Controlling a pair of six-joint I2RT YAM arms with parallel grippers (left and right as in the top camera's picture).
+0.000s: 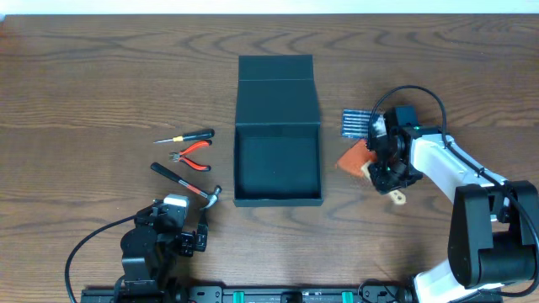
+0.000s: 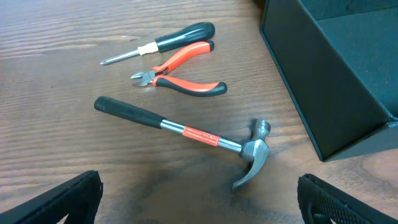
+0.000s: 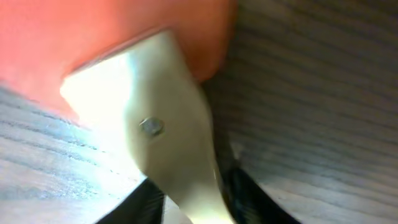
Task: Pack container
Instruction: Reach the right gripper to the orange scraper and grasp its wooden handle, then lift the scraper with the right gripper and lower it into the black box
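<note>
Container [image 1: 278,101]; pincer [image 3: 196,205] apparently around blurred scraper [image 3: 155,124]

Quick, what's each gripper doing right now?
Left gripper: open, holding nothing.
Right gripper: closing on the cream handle of the orange scraper.

left arm [image 1: 139,248] folded up near its base, left gripper [image 1: 192,241] jaws spread wide, right arm [image 1: 446,164] reaching out, wrist bent down, right gripper [image 1: 387,175] closing on a cream-handled scraper [image 3: 168,124]
</note>
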